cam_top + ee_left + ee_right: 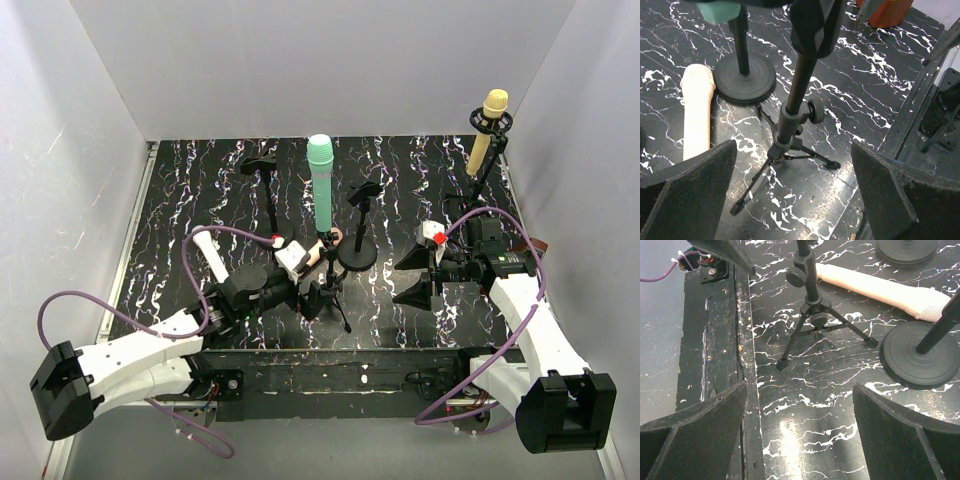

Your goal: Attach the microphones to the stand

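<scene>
The teal-green microphone [320, 185] stands upright in the clip of a small tripod stand [331, 287] at mid table. At the back right a stand [483, 175] holds the yellow-tan microphone [488, 128]. The white microphone [210, 256] lies flat at the left. The peach-pink microphone [697, 114] [885, 290] lies flat beside the tripod [789, 131]. My left gripper [311, 290] [795, 200] is open just in front of the tripod, nothing between its fingers. My right gripper [416, 277] [800, 435] is open and empty, to the tripod's right.
Two bare stands: a thin one [264, 190] at the back left and a round-based one [359, 228] [745, 77] [917, 360] behind the tripod. The table's front edge [742, 365] runs under my right gripper. Purple cables loop over both arms.
</scene>
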You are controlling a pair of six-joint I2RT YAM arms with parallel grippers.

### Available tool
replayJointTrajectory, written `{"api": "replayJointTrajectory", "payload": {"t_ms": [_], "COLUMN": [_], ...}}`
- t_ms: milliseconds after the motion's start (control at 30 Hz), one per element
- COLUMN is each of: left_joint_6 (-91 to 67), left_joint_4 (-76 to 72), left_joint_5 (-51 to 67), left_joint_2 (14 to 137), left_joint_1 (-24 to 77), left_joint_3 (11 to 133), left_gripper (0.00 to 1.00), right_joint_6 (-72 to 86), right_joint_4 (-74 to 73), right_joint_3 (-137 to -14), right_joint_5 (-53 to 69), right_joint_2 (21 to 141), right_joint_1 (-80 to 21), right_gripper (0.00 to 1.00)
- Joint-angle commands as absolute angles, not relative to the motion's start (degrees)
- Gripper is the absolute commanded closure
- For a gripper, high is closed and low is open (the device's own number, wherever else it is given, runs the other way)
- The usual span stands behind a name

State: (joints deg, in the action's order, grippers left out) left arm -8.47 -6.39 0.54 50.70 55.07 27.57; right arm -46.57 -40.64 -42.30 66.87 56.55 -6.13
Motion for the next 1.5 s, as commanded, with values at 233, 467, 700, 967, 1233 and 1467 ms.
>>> {"api": "replayJointTrajectory", "payload": {"t_ms": [233,467,700,967,1233,1467], "left_joint_6": [-5.2,-5.7,-5.9,-6.2,-4.8,2.8], "left_joint_4": [-20.2,-25.0,-27.3,-30.1,-31.3,-23.3], "left_joint_5": [-1.8,-5.3,-5.6,-5.8,-4.0,-1.8], "left_joint_2": [60.0,59.2,59.3,62.0,65.7,61.0], "left_joint_1": [54.9,54.8,54.8,54.9,54.8,54.8], "left_joint_3": [29.8,29.2,29.9,30.6,32.0,33.5], "left_gripper": [0.21,0.29,0.36,0.51,0.93,1.0], "right_joint_6": [-49.7,-49.8,-49.8,-49.9,-49.9,-49.9], "right_joint_4": [-42.8,-42.8,-42.8,-42.9,-42.8,-42.9], "right_joint_3": [-42.7,-42.9,-42.8,-42.8,-42.8,-42.8], "right_joint_5": [67.1,67.2,67.1,66.9,66.5,66.4], "right_joint_2": [56.0,56.6,56.8,57.1,57.3,57.5], "right_joint_1": [-5.9,-5.9,-5.9,-6.0,-6.0,-5.9], "right_gripper": [0.07,0.07,0.07,0.07,0.07,0.07]}}
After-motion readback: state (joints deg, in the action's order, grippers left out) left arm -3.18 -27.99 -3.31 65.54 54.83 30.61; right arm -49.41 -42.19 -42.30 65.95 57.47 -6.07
